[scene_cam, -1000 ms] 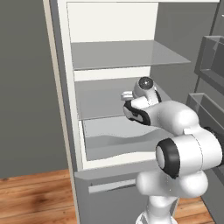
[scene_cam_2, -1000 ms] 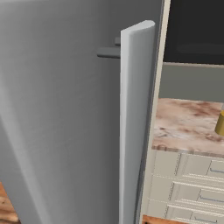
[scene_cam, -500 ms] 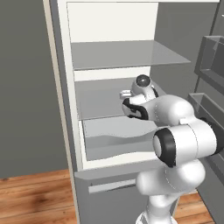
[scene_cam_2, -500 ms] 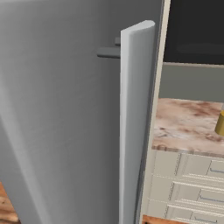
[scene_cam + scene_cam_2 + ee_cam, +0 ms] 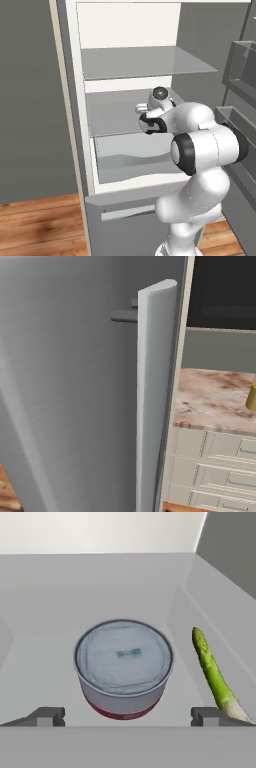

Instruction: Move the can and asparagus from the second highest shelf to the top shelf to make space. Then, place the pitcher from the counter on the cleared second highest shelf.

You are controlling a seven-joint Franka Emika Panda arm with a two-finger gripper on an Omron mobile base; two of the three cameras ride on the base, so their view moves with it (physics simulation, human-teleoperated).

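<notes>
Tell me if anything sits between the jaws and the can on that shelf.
Nothing visible does. In the hand view the can stands straight ahead, centred between the two open fingertips, with bare shelf in front of it. The asparagus lies off to one side, beside the can and apart from it.

can (image 5: 123,667): matt grey metal | asparagus (image 5: 212,677): smooth green | counter (image 5: 212,398): mottled stone | floor (image 5: 40,227): glossy wood

Glossy white rounded arm (image 5: 200,150), black joint rings, small dark fingers (image 5: 47,716)
</notes>
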